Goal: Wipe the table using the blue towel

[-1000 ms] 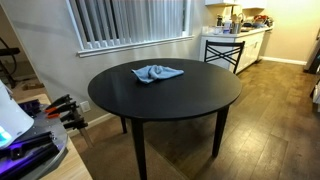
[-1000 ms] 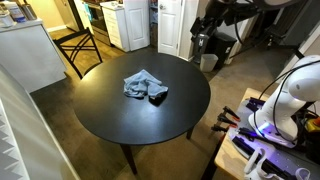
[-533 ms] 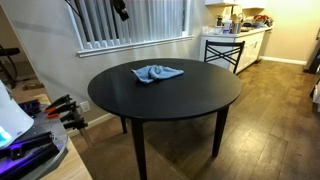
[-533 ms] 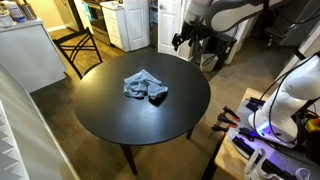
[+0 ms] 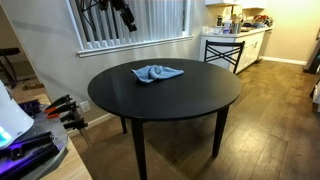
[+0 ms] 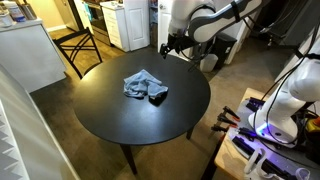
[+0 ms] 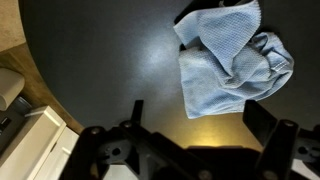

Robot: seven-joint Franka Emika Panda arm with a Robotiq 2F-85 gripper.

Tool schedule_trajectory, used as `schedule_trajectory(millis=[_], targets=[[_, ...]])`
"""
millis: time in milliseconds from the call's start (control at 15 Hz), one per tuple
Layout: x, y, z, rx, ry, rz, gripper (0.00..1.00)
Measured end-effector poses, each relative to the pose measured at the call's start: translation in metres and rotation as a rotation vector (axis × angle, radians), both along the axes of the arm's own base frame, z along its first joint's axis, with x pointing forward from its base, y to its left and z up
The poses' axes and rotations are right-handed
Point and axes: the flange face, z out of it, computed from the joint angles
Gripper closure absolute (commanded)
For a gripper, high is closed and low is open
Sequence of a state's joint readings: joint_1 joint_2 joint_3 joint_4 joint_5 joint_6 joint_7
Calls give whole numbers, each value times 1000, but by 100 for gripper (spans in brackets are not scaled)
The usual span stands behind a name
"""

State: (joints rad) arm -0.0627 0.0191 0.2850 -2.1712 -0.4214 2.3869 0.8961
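Note:
A crumpled blue towel (image 5: 157, 72) lies on the round black table (image 5: 170, 100) toward its far side; it also shows in an exterior view (image 6: 145, 86) and in the wrist view (image 7: 232, 60). My gripper (image 6: 165, 47) hangs in the air above the table's far edge, apart from the towel. In the other exterior view it is at the top by the window blinds (image 5: 127, 17). In the wrist view its two fingers (image 7: 200, 115) are spread wide with nothing between them, the towel just beyond them.
A black chair (image 6: 82, 47) stands at the table's far side. A white cabinet (image 6: 30, 55) and kitchen appliances (image 6: 125, 22) are behind. A bench with tools and lit equipment (image 6: 262, 135) sits near the table. Window blinds (image 5: 150, 20) cover the wall.
My arm has swung in from outside the table toward its far edge and come lower, bringing the gripper closer to the towel. The towel has not moved.

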Motion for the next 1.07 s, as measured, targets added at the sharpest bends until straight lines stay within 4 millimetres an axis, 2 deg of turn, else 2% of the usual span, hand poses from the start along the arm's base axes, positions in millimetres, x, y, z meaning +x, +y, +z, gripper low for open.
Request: schedule_trajectory(millis=[467, 667, 867, 1067], targets=[[3, -1, 0, 1, -2, -2, 0], [9, 4, -9, 8, 14, 5, 0], [37, -3, -39, 91, 31, -9, 0], [71, -19, -97, 209, 56, -32, 0]])
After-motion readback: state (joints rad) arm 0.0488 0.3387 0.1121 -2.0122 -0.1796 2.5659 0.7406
